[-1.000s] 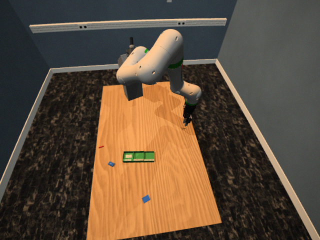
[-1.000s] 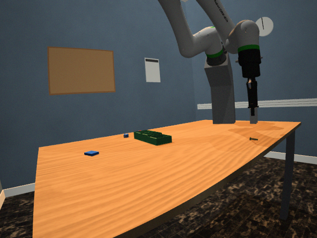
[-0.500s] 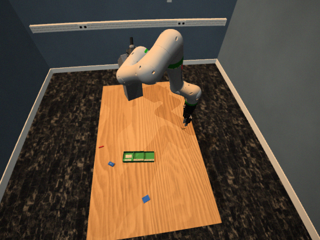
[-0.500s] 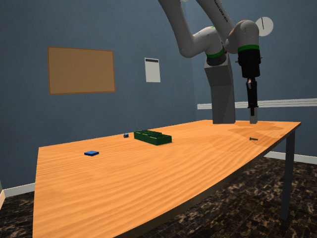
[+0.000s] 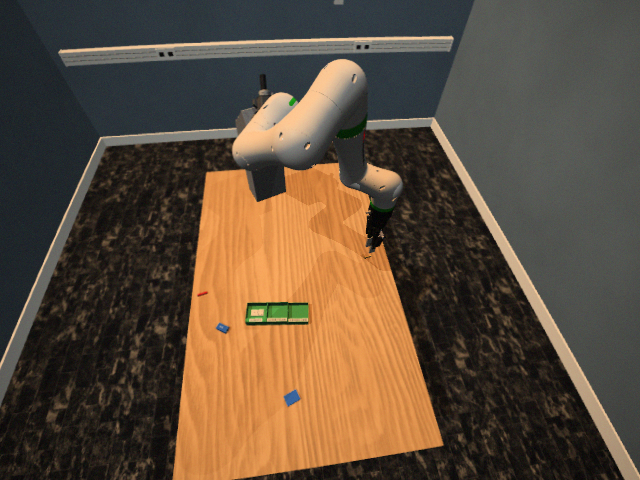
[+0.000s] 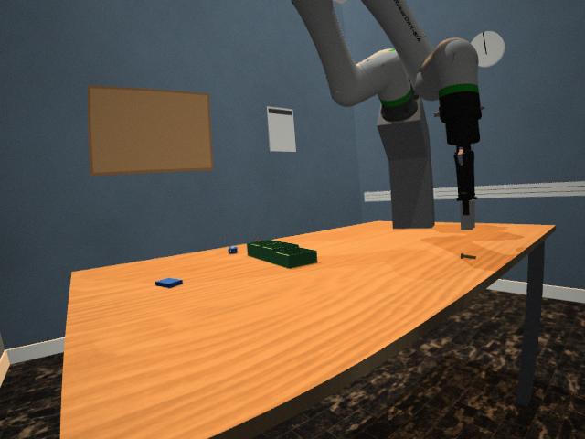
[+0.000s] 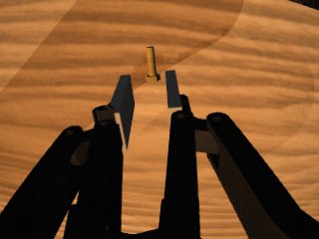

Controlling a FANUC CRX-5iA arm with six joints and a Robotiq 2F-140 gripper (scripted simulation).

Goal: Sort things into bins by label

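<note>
While the partly open jaws (image 5: 374, 248) (image 6: 467, 229) hung above the tabletop (image 5: 320, 361) (image 6: 264, 321) (image 7: 279, 164) with nothing in their hold, a brass-coloured bolt (image 5: 367, 256) (image 6: 468, 256) (image 7: 152, 65) lay just beyond their tips.
"CRX-5iA" was legible on the arm (image 5: 315, 118) (image 6: 397, 28) in the exterior view; labels on the green three-compartment bin block (image 5: 277, 322) (image 6: 289, 259) were too small to read. The top view showed a pale piece (image 5: 256, 312) inside an end compartment, hidden in the exterior view by the walls.

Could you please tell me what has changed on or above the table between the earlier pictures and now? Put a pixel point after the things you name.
Nothing has visibly changed. The jaws hang partly open near the brass bolt (image 5: 367, 256) (image 6: 467, 256) (image 7: 152, 63), holding nothing, and the green bins (image 5: 277, 322) (image 6: 302, 259) and both blue pieces stayed put.
</note>
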